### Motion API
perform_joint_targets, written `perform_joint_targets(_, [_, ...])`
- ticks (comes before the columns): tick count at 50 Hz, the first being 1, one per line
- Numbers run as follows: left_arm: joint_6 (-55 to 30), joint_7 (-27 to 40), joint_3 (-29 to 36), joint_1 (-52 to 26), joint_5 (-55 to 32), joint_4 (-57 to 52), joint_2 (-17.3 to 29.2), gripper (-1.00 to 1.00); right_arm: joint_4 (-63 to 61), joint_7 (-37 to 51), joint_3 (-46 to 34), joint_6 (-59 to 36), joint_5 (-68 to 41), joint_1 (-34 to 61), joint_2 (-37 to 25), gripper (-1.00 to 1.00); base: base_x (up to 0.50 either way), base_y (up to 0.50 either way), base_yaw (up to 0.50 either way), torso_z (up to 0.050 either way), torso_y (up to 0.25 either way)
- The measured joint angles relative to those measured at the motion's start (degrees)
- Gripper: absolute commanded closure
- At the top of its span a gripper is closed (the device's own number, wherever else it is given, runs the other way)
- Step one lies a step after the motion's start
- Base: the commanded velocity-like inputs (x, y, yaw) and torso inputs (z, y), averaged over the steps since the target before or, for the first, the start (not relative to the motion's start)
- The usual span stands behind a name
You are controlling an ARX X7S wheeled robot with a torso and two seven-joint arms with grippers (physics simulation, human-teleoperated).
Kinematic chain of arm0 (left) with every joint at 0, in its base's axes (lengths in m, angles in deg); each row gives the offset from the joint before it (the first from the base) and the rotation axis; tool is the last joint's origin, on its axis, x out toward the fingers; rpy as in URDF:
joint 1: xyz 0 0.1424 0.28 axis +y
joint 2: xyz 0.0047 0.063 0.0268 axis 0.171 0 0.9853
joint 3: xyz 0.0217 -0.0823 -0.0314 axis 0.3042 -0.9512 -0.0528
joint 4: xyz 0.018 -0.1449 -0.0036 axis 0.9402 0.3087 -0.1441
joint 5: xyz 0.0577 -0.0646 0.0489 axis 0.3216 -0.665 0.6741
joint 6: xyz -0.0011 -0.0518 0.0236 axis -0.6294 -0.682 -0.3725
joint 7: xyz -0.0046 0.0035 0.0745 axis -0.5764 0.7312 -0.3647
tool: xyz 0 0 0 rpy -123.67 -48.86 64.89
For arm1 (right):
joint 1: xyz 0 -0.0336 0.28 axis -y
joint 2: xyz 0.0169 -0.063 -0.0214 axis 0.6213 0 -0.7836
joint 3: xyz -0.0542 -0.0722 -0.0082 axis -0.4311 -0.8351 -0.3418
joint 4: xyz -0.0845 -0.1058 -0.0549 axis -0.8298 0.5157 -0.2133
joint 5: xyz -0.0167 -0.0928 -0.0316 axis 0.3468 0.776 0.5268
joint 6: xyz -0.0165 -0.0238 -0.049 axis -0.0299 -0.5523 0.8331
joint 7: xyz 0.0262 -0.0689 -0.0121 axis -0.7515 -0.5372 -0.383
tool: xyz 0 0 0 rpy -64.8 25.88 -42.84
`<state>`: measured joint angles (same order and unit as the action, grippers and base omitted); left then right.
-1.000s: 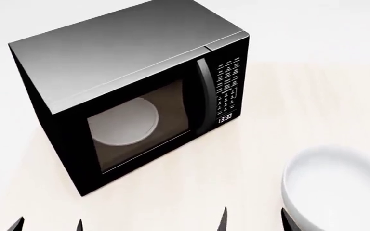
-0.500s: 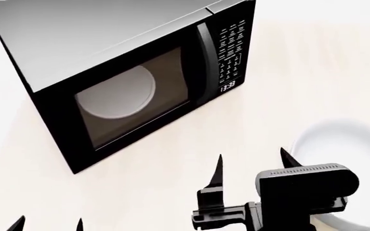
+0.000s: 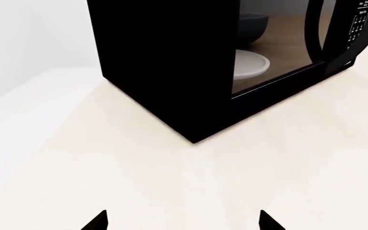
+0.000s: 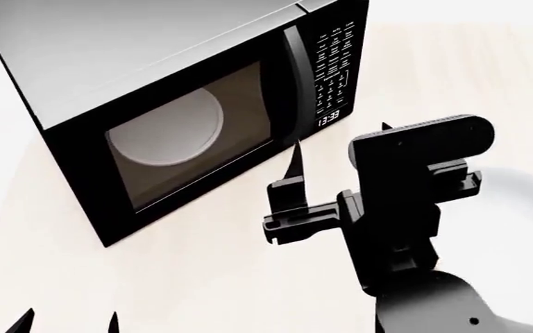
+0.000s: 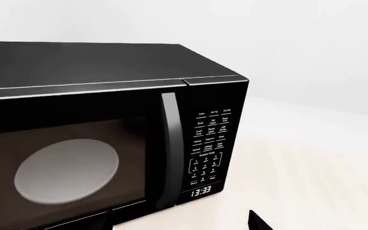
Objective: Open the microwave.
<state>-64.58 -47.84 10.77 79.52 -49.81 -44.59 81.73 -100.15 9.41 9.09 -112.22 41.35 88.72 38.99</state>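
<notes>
The microwave (image 4: 155, 62) stands at the back left of the pale table, black with a grey top, its door shut. The vertical handle (image 4: 294, 83) sits between the glass window and the keypad (image 4: 333, 62); the white turntable (image 4: 169, 128) shows inside. My right gripper (image 4: 341, 139) hovers open just in front of the handle and clock, holding nothing. In the right wrist view the handle (image 5: 168, 153) and keypad (image 5: 210, 143) lie close ahead of my right gripper (image 5: 180, 223). My left gripper (image 4: 67, 322) is open and low at the near left, facing the microwave's side (image 3: 165, 62).
A white bowl (image 4: 530, 191) rests on the table at the right, partly hidden behind my right arm. The pale wooden tabletop (image 4: 183, 277) stretches in front of the microwave. A white wall lies behind.
My right arm has risen into the head view and moved forward toward the microwave's handle and clock. The head view has drawn closer. The left gripper has not moved.
</notes>
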Motion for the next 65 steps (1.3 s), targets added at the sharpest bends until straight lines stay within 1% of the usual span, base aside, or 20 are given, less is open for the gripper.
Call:
perform_joint_targets(16, [0.07,0.55,0.51,-0.08,-0.35,0.01,0.45,-1.0,9.79,-2.82,-3.85,1.15,1.56,8.7,0.72,-1.0,0.0,0.0,0.0,0.0,0.0])
perform_joint_targets(30, [0.27,0.75,0.95,-0.23,-0.78,0.2,0.8,-1.0,20.68,-6.02,-7.03,4.92,3.22,14.34,1.71,-1.0,0.0,0.0,0.0,0.0,0.0])
perform_joint_targets(65, [1.17,1.92,2.1,-0.24,-0.85,0.45,1.67,-1.0,46.27,-9.95,-10.07,16.85,6.06,23.55,6.69,-1.0,0.0,0.0,0.0,0.0,0.0])
